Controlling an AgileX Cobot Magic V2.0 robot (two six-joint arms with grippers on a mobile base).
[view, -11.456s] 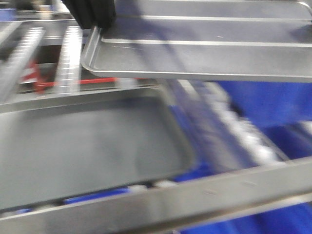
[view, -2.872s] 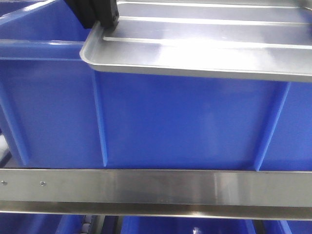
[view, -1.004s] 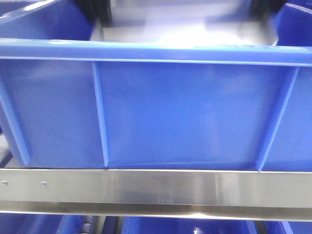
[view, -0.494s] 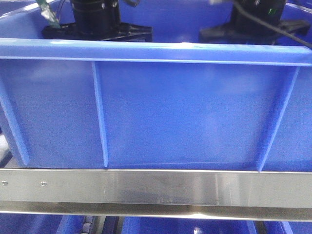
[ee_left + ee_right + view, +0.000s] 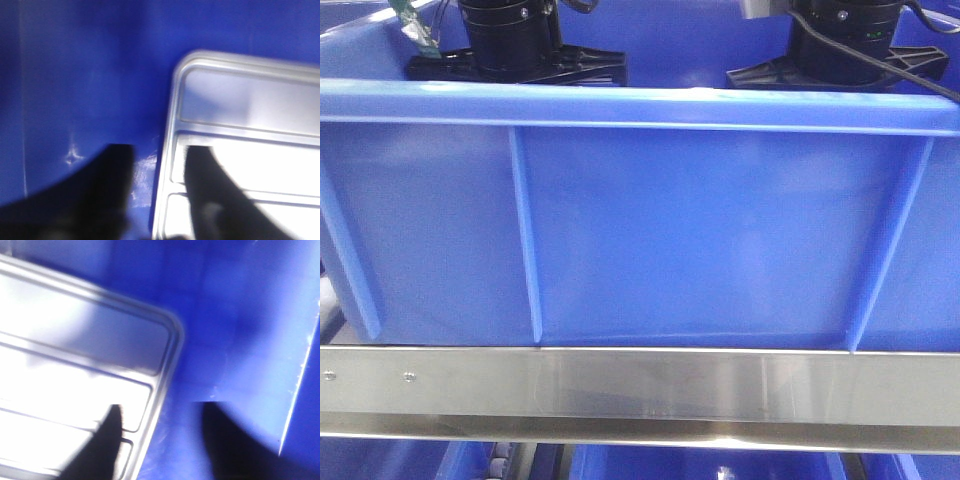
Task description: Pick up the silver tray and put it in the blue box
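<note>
Silver tray [image 5: 240, 150]: flat on blue box [image 5: 720, 230] floor. Left gripper [image 5: 157, 200] and right gripper [image 5: 160, 440]: jaws spread, each straddling a tray rim. Advice: lift straight up, avoiding rim snags.

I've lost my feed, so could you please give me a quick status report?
Left gripper open, astride tray rim. Right gripper open likewise. Shiny ribbed silver tray lying inside bright blue plastic box. No obstruction visible.

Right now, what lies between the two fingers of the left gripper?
In the left wrist view, the rim of the silver tray lies between the open left gripper's fingers, over the floor of the blue box.
</note>
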